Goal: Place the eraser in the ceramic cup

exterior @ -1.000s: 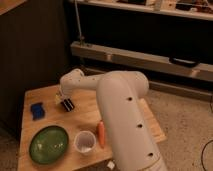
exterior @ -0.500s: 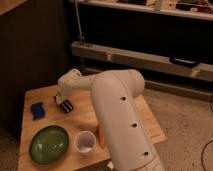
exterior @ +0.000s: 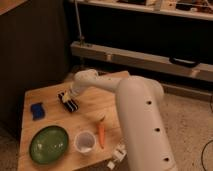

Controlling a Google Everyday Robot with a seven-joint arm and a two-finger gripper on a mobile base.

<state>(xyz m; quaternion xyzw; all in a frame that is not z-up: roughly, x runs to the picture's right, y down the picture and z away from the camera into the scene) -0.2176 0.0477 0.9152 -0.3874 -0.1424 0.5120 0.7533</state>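
Wooden worktop [exterior: 90, 107] in a dim room: end effector [exterior: 66, 98] clenched on the eraser [exterior: 71, 104], lift not yet made

Eraser: flat on the worktop, directly under the end effector, gripped across its width. Ceramic cup [exterior: 84, 142]: upright, mouth open, well away from the end effector toward the near edge. Green plate [exterior: 48, 144]: just beside the cup. Carrot [exterior: 101, 132]: close on the cup's other side. Blue block [exterior: 37, 110]: near the end effector. Handling: lift straight up above rim height, centre over the cup, and tip the eraser end-down, since it looks about as long as the mouth is wide; release low
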